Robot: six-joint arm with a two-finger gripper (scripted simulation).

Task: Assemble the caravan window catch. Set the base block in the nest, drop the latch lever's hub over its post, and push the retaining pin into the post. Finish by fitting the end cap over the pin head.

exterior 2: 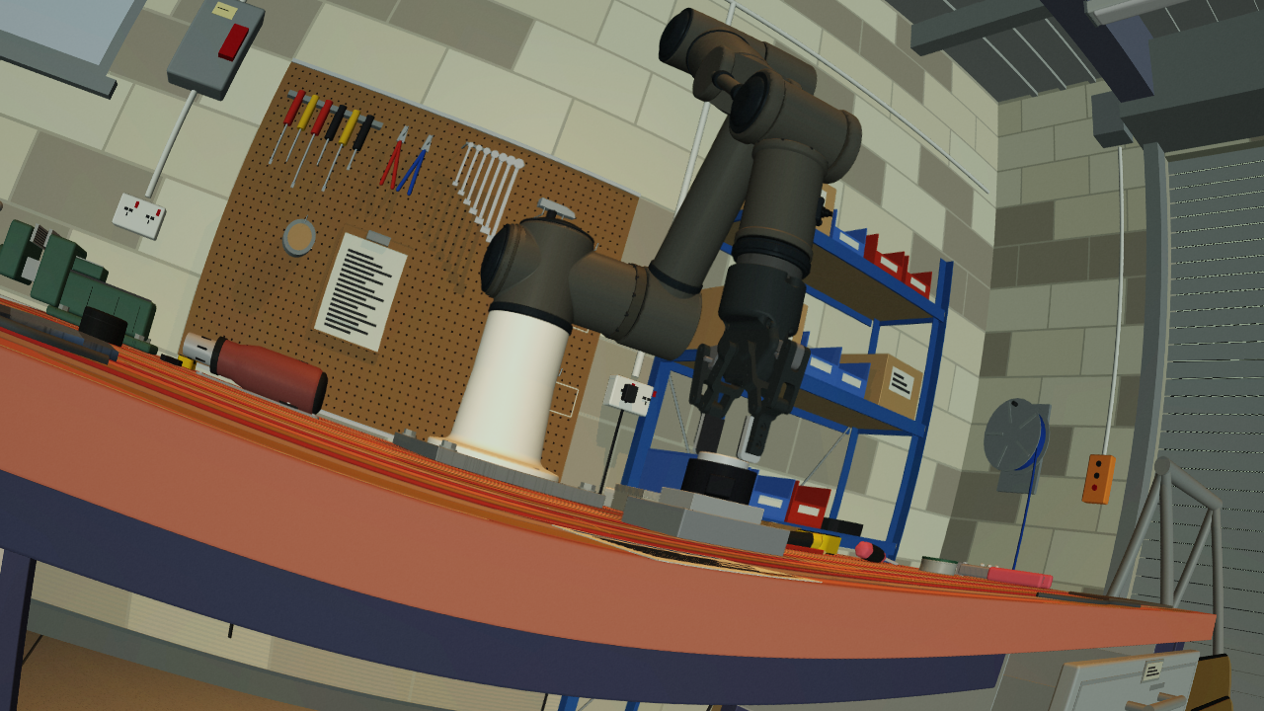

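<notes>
On the bench to the right of the arm's pedestal, a grey nest block carries a black round base part, and a thin white piece lies on top of that black part. My gripper hangs straight above it, open and holding nothing. Its fingertips come down on either side of the white piece. The post, lever hub and pin are too small to tell apart from here.
The bench's front edge runs across the foreground below the nest. A red-handled screwdriver and a green vise lie far left. Small red, yellow and pink items sit right of the nest; blue shelving stands behind.
</notes>
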